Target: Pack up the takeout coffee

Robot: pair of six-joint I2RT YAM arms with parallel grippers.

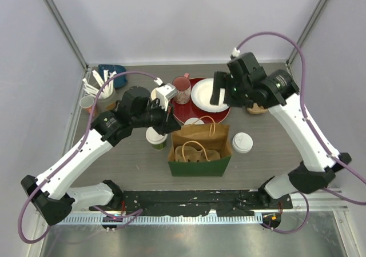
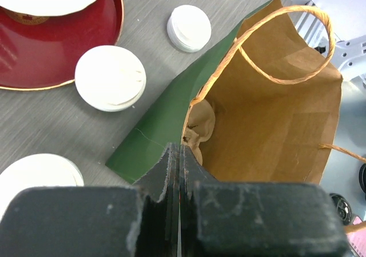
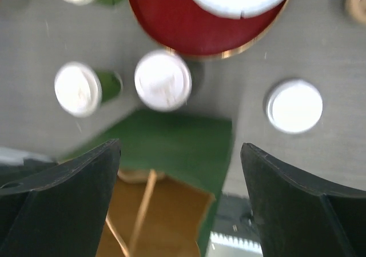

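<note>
The paper bag (image 1: 200, 154), green outside and brown inside, stands open on the grey surface (image 1: 269, 131). The left gripper (image 2: 180, 152) is closed tight on its thin rim. The right gripper (image 3: 180, 148) hangs wide open, empty. Three green paper cups (image 1: 242, 143) stand just around the bag. They are probably light and easy to crush, so grasp the round wall below the smooth white lid (image 3: 294, 105).

Left arm (image 1: 74, 160) & right arm (image 1: 306, 131): white shells w/ black joints, purple cables (image 1: 266, 34); left gripper (image 2: 178, 154) black, fingers (image 2: 163, 177) scuffed.
</note>
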